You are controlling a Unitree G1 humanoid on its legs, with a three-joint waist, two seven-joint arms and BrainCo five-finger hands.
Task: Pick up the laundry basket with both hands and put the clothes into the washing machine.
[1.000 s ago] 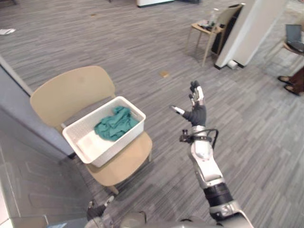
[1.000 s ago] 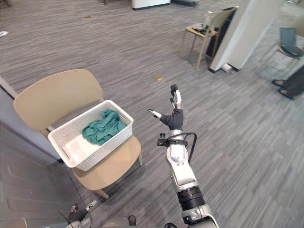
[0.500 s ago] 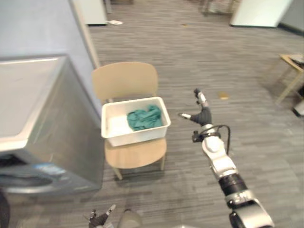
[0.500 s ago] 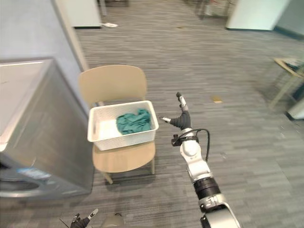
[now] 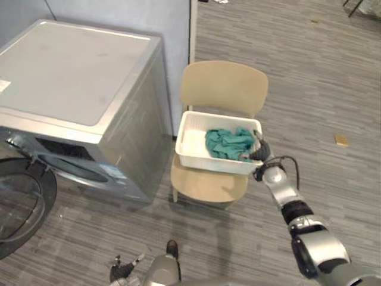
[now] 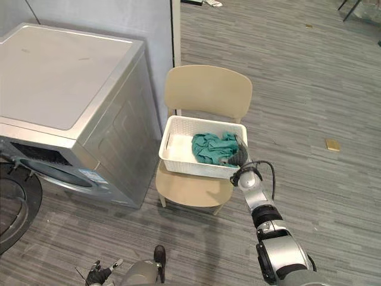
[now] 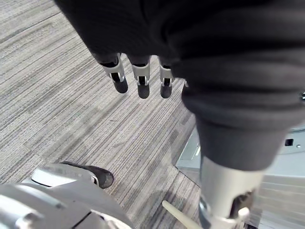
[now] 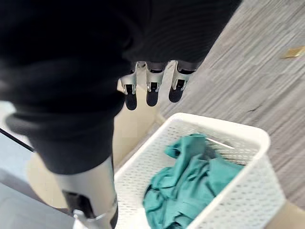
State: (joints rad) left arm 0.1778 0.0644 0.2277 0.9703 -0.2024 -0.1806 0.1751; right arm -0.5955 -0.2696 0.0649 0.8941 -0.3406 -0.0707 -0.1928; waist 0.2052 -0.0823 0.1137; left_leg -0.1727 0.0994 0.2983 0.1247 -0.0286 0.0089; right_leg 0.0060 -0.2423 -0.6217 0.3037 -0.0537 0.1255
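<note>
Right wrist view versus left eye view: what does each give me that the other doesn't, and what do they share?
Right wrist view alone: the right robot hand has straight fingers, holding nothing. Left eye view alone: the washing machine beside the chair, its door standing open, and that hand at the near right corner of the laundry basket. Both: the white basket on the chair seat with the teal clothes inside.

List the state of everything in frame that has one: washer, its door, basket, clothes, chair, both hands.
Washing machine: upright, beside the chair.
Door: swung open.
Laundry basket: upright on the chair seat, not lifted.
Clothes: bunched in the basket's right half.
Chair: upright, carrying the basket.
Right hand: open, at the basket's right end, gripping nothing.
Left hand: open, empty, low over the floor.
</note>
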